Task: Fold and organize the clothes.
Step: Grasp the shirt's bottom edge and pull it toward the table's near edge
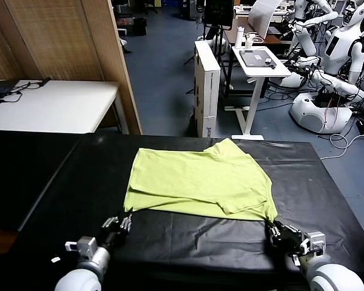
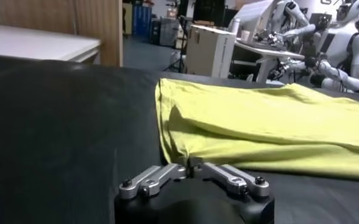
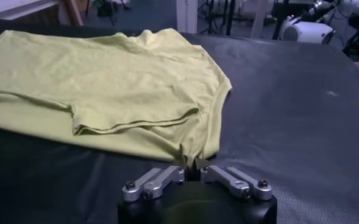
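My left gripper point(image 1: 125, 222) is closing on the near left corner of the T-shirt point(image 1: 197, 182), and my right gripper point(image 1: 273, 230) pinches its near right corner. The shirt lies flat on the black table point(image 1: 60, 182), spreading away from both my grippers.

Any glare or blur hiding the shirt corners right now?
Head view: T-shirt evenly lit, no glare on the black table. Left wrist view: soft sheen on the table, near corner readable. Right wrist view: slightly soft, corner at the right end effector readable.
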Controlling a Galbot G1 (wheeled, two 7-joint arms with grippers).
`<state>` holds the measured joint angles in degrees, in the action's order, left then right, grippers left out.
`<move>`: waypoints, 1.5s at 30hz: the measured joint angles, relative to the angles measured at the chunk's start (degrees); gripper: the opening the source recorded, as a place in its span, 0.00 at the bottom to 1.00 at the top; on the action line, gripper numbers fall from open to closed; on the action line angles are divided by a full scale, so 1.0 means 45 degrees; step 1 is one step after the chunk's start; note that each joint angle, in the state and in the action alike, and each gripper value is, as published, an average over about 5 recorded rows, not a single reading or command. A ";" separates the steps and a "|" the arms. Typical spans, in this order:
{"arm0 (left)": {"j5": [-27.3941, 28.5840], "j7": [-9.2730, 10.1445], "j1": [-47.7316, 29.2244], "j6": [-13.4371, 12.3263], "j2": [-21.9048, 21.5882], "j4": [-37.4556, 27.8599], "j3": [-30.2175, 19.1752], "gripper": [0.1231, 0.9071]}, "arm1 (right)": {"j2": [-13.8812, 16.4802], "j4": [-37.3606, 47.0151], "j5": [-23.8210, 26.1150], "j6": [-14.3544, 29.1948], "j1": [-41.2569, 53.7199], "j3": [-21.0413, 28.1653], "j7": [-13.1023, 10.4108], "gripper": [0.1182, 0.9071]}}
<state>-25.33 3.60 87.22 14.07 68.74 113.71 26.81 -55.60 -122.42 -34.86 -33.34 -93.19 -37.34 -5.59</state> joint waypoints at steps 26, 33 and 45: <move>0.0409 0.0241 0.3056 0.0239 -0.0861 0.2115 0.1270 0.03 | 0.2302 -0.2642 -0.1489 -0.1967 -0.2930 -0.1417 -0.0896 0.03; 0.0358 0.0105 0.4160 0.0082 -0.0964 0.2492 0.1816 0.03 | 0.2326 -0.2962 -0.1178 -0.1967 -0.3741 -0.1358 -0.0881 0.03; 0.0113 0.0365 0.4759 0.0506 -0.0914 0.2883 0.2244 0.07 | 0.2349 -0.3403 -0.1149 -0.1968 -0.4404 -0.1558 -0.0965 0.71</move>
<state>-24.82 5.24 108.64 16.34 64.63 126.68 36.91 -45.03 -137.73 -40.03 -42.20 -113.01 -44.35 -9.93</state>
